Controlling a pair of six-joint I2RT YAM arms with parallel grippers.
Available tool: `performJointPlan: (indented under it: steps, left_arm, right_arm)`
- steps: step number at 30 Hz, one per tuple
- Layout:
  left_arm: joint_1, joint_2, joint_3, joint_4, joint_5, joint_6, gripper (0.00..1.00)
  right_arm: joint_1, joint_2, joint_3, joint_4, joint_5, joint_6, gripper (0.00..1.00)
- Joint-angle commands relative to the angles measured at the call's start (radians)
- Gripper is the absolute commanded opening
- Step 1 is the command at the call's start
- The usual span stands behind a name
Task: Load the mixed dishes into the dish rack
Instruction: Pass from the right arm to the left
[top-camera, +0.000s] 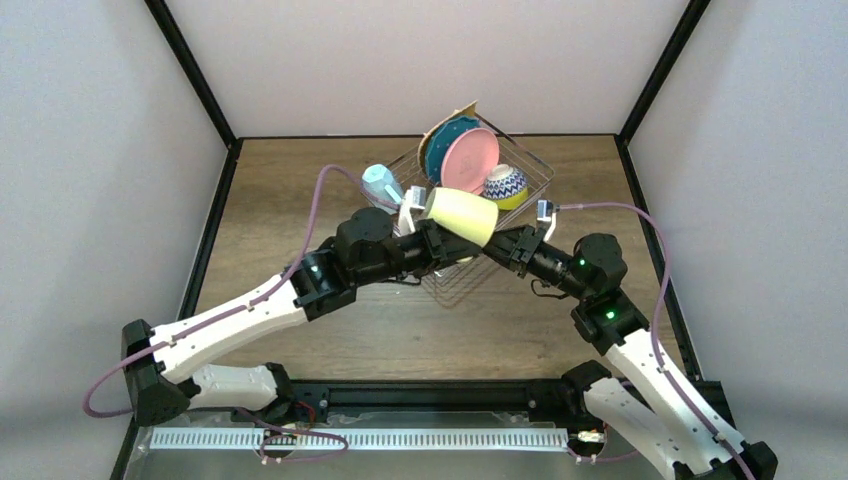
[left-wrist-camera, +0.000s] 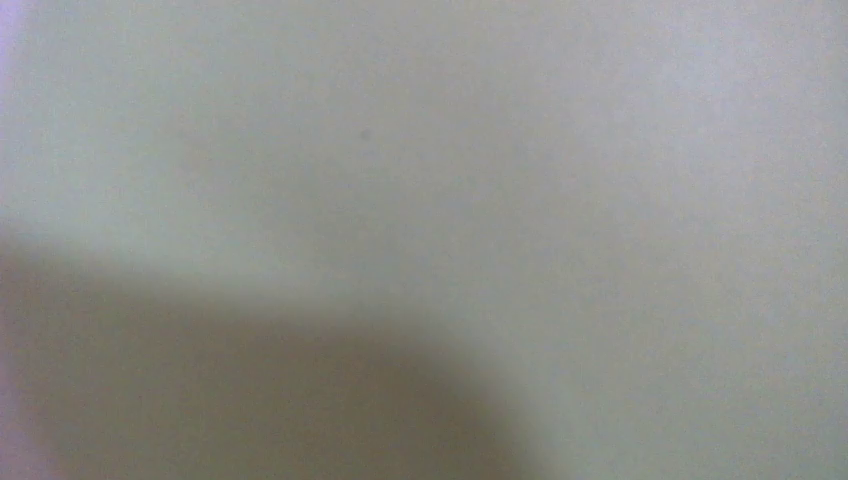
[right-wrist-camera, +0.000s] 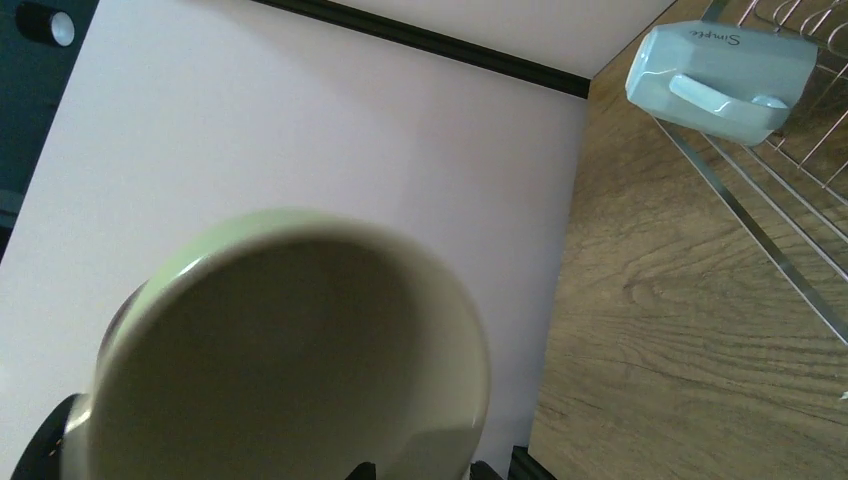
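The pale yellow-green mug hangs in the air over the near left part of the dish rack, between my two grippers. My left gripper is at its left end, with the fingers hidden by the mug. The left wrist view is filled by a pale blur. My right gripper has its tips narrowly spaced astride the mug's rim; the mouth faces this camera. The light-blue mug stands upside down at the rack's left edge. The tan plate, teal plate, pink plate and patterned bowl are in the rack.
The rack's wire edge runs along the wooden table. Black frame posts and pale walls enclose the table on three sides. A purple cable loops over the left arm.
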Motion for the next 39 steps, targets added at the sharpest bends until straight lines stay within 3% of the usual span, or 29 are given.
performJointPlan:
  steps: [1,13,24,31,39]
  left_arm:
    - [0.037,-0.048,0.007,-0.046,-0.118,0.059,0.03]
    - [0.082,-0.025,0.109,-0.269,-0.352,0.141,0.03]
    - [0.087,0.250,0.327,-0.505,-0.489,0.203,0.03]
    - [0.097,0.422,0.407,-0.633,-0.577,0.119,0.03]
    - [0.138,0.517,0.408,-0.632,-0.599,-0.034,0.03]
  right_arm:
    - [0.009,-0.021,0.015,-0.014,0.002,-0.035,0.53]
    - [0.008,0.022,0.083,-0.172,0.095,-0.150,0.53]
    - [0.007,0.190,0.272,-0.425,0.275,-0.363,0.54]
    - [0.003,0.263,0.328,-0.454,0.322,-0.424,0.54]
    - [-0.028,0.299,0.337,-0.451,0.318,-0.455,0.54]
